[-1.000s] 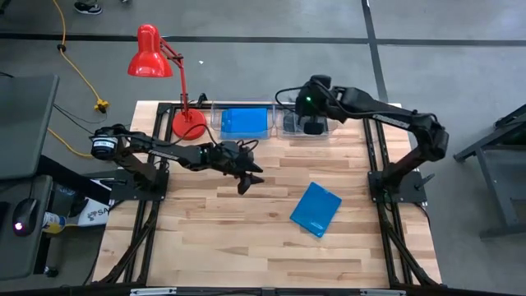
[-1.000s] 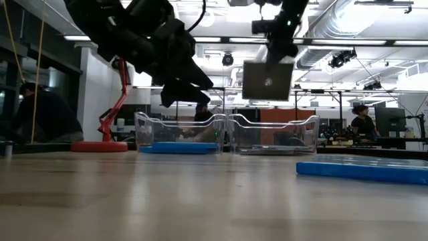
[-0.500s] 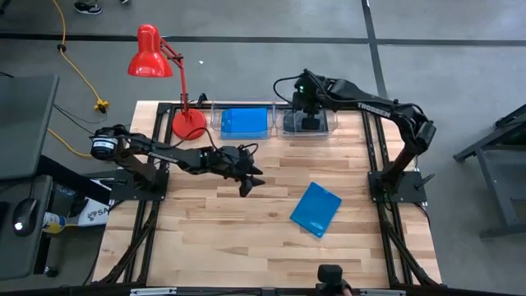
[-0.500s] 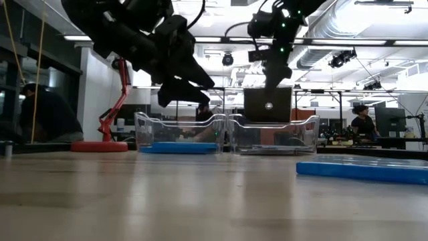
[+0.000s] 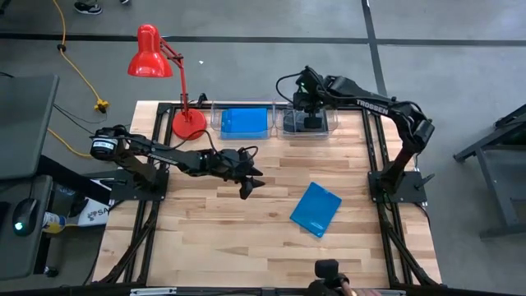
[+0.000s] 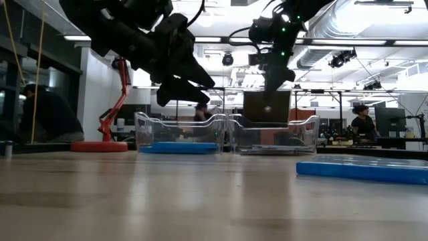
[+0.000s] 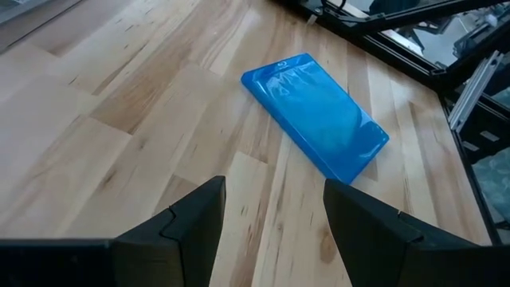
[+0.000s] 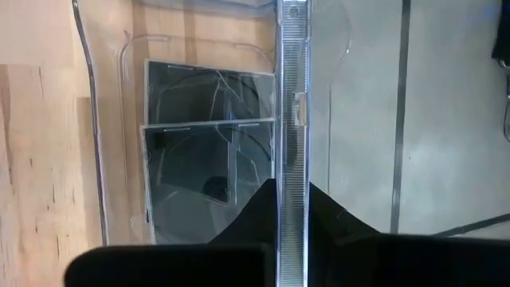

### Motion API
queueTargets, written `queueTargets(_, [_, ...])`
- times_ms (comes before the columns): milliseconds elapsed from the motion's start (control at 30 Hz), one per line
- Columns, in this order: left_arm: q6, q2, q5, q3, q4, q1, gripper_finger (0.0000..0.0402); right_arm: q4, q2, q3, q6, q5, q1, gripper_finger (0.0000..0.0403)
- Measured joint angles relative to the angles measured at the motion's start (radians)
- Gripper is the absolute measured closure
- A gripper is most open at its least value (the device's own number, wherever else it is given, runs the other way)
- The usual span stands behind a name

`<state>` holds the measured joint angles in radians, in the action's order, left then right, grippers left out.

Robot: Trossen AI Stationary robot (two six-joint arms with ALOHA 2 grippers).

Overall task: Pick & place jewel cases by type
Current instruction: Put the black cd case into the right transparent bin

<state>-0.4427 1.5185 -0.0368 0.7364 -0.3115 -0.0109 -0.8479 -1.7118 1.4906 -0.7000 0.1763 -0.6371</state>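
Since half a second ago the right gripper (image 5: 313, 117) has barely shifted; it stays above the right clear bin (image 6: 274, 137) at the table's far edge, and in the low view the dark grey jewel case (image 6: 267, 106) it clamps hangs slightly lower than a full second ago, its lower edge now near the bin's rim. The right wrist view looks edge-on along this held case (image 8: 292, 143), pinched upright between the two fingers, with two more dark grey cases (image 8: 209, 163) lying flat and overlapping in the bin below.

The left gripper (image 5: 247, 182) has stayed still near the table's middle and hovers above the wood, its fingers (image 7: 187, 223) spread apart and holding nothing. Ahead of it lies a blue jewel case (image 7: 315, 115) flat on the table — in the high view it sits tilted, to the right of centre (image 5: 316, 209). Other blue cases (image 5: 244, 122) rest in the left clear bin (image 6: 177, 134).

The table (image 5: 205, 238) is pale butcher-block wood with a red desk lamp (image 5: 160, 66) at its far left corner. Beyond it — an open workshop with ceiling ducts and a person (image 6: 364, 122) standing far off on the right.
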Motion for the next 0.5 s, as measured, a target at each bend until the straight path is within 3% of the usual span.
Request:
queueTargets(233, [-0.001,0.0,0.003,0.0,0.0,0.0,0.0188,0.046,-0.002,0.0,-0.006,-0.008,-0.013,0.0376])
queueTargets(500, [-0.008,0.0,0.003,0.0,0.0,0.0,0.0188,0.047,-0.002,0.0,-0.019,-0.065,-0.037,0.0395])
